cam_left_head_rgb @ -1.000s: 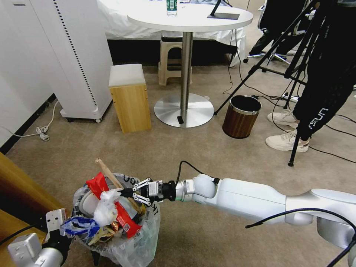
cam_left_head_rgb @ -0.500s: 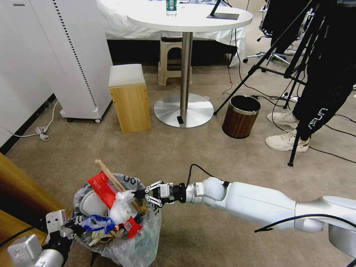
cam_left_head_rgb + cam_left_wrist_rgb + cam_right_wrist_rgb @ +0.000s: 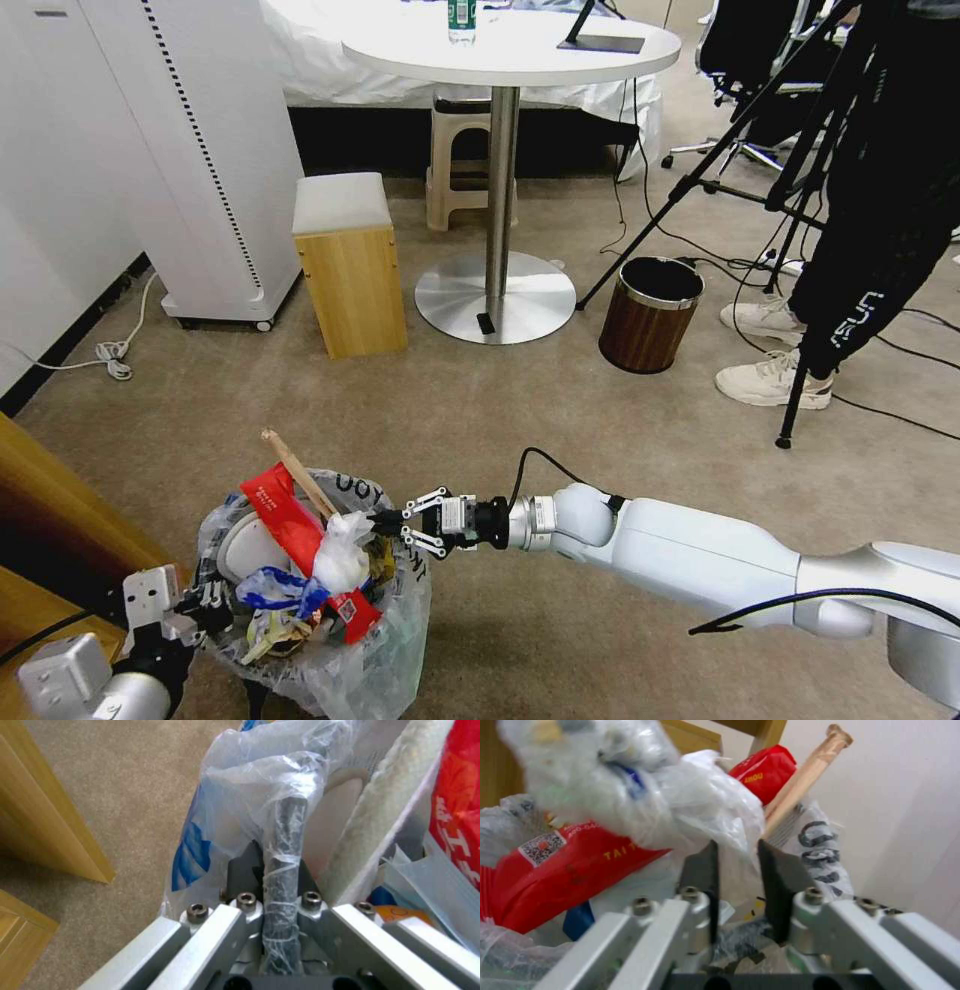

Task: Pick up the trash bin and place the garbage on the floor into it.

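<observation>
The trash bin, lined with a crinkled clear bag, hangs at the lower left and is heaped with garbage. My left gripper is shut on its bag-covered rim. A red wrapper, a wooden stick, a white slipper and blue plastic stick out of the top. My right gripper reaches in from the right at the rim. Its jaws stand a narrow gap apart, letting go of a white tissue wad resting on the heap.
On the beige carpet stand a brown wood-grain bin, a round table on a metal base and a wooden box stool. Tripod legs, cables and a person's shoes fill the right. Wooden furniture is close on the left.
My right gripper has drawn back to the right across the bin top. The white tissue wad came with it and sank onto the heap. The bin and left gripper hardly moved.
</observation>
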Controlling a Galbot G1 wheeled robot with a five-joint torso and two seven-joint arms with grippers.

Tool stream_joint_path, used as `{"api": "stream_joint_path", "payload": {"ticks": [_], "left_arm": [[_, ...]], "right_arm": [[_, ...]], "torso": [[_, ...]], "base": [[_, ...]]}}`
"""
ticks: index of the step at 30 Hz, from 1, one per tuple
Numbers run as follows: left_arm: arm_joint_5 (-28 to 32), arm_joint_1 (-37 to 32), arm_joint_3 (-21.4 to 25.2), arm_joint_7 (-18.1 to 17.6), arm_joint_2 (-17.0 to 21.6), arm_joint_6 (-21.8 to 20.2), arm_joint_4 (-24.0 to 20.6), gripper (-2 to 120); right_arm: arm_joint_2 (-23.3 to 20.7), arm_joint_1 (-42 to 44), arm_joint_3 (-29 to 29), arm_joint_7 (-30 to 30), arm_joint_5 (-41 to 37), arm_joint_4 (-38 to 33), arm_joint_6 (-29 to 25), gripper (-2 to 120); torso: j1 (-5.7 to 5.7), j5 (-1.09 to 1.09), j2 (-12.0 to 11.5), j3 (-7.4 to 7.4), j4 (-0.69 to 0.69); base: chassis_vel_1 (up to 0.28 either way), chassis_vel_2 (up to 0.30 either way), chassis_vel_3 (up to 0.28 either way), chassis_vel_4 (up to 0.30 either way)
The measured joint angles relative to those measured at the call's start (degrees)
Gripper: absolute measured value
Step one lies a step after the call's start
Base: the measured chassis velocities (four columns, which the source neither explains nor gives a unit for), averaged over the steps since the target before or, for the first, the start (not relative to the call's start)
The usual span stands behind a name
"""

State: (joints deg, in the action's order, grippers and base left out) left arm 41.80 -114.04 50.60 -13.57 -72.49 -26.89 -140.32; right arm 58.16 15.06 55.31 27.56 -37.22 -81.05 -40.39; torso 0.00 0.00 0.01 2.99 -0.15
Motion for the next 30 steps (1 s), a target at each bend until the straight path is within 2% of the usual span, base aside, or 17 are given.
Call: {"api": "stream_joint_path", "payload": {"ticks": [1, 3, 5, 8, 9, 16, 19, 30], "left_arm": [[0.0, 0.0, 0.0, 0.0, 0.0, 0.0, 0.0, 0], [0.1, -0.1, 0.3, 0.0, 0.3, 0.0, 0.0, 0], [0.2, -0.2, 0.3, 0.0, 0.3, 0.0, 0.1, 0], [0.1, -0.3, 0.3, 0.0, 0.3, 0.0, 0.1, 0], [0.1, -0.3, 0.3, 0.0, 0.3, 0.0, 0.1, 0], [-0.5, -1.1, 0.1, 0.0, 0.2, -0.3, -0.2, 0], [-0.6, -1.3, 0.2, 0.0, 0.5, -0.7, -0.3, 0], [-0.6, -3.1, 0.2, 0.0, 3.3, -2.0, 0.2, 0]], "right_arm": [[0.0, 0.0, 0.0, 0.0, 0.0, 0.0, 0.0, 25], [-0.2, 0.2, -0.4, 0.0, -0.1, -0.5, 0.0, 37], [-0.3, 0.2, -0.6, 0.0, -0.2, -0.6, 0.1, 40], [-0.7, 0.4, -1.3, -0.1, -0.3, -1.2, 0.2, 54], [-0.7, 0.4, -1.3, -0.1, -0.3, -1.2, 0.2, 54], [-1.5, 1.1, -3.5, -0.1, -0.4, -1.9, 0.2, 84], [-1.7, 1.4, -4.2, -0.1, -0.4, -2.0, 0.3, 86], [-1.8, 2.8, -6.7, -0.1, -0.4, -2.0, 0.3, 78]], "torso": [[0.00, 0.00, 0.0, 0.00, 0.00], [0.00, 0.00, 0.0, 0.00, 0.00], [0.00, 0.00, 0.0, 0.00, 0.00], [0.00, 0.00, 0.0, 0.00, 0.00], [0.00, 0.00, 0.0, 0.00, 0.00], [0.00, 0.00, 0.0, 0.00, 0.00], [0.00, 0.00, 0.0, 0.00, 0.00], [0.00, -0.01, 0.0, 0.00, 0.00]], "base": [[0.000, 0.000, 0.000, 0.000], [0.000, 0.000, 0.000, 0.000], [0.000, 0.000, 0.000, 0.000], [0.000, 0.000, 0.000, 0.000], [0.000, 0.000, 0.000, 0.000], [0.000, 0.000, 0.000, 0.000], [0.000, 0.000, 0.000, 0.000], [0.000, 0.000, 0.000, 0.000]]}}
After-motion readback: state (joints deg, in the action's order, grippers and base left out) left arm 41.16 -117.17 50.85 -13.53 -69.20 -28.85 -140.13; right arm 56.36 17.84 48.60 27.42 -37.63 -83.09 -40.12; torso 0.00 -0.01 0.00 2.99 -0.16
